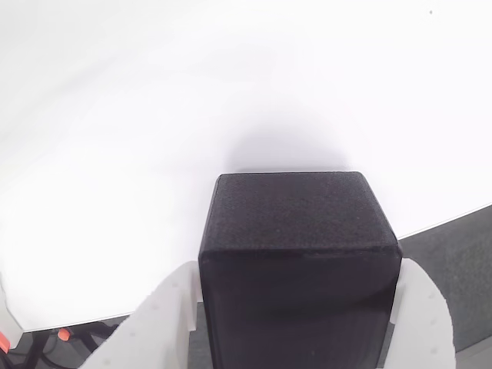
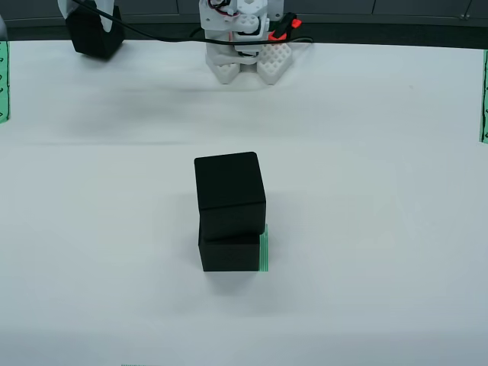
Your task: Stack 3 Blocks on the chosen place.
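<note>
**Sam:** What do you see from up high?

**Mia:** Two black blocks, one on top of the other. The top block point(image 2: 229, 181) sits on the bottom block point(image 2: 227, 252). It is turned a bit, so the edges don't line up.

**Sam:** Where is the stack?

**Mia:** In the middle of the white desk point(image 2: 366, 229). It stands on the green striped patch point(image 2: 264, 248). I can see just a thin green edge poking out on the right side of the bottom block.

**Sam:** And the robot arm?

**Mia:** Its white base point(image 2: 244, 38) is at the far edge of the desk, well apart from the stack.

**Sam:** What about the view that rides on the gripper?

**Mia:** The gripper point(image 1: 296, 323) is grasping a third block point(image 1: 298, 261). One white finger point(image 1: 165, 323) presses on the left side and one on the right. The block is squeezed between them, with its bumpy top face showing.

**Sam:** Is it up in the air?

**Mia:** I can't tell. I just see white desk behind it and a dark floor at the corner.

**Sam:** Anything else?

**Mia:** Green strips point(image 2: 3, 80) at the left and right edges of the view from above.
</note>
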You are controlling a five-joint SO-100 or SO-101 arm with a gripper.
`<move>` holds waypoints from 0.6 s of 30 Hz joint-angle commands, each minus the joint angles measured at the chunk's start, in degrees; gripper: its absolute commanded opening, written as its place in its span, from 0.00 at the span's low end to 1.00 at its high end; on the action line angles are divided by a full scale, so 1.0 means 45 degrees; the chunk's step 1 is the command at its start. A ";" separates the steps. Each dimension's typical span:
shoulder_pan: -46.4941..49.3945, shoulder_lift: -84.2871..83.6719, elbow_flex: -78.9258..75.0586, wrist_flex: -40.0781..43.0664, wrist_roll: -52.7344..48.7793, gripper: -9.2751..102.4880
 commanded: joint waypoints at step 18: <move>-0.3027 0.0449 -0.2070 0.0508 0.0078 0.28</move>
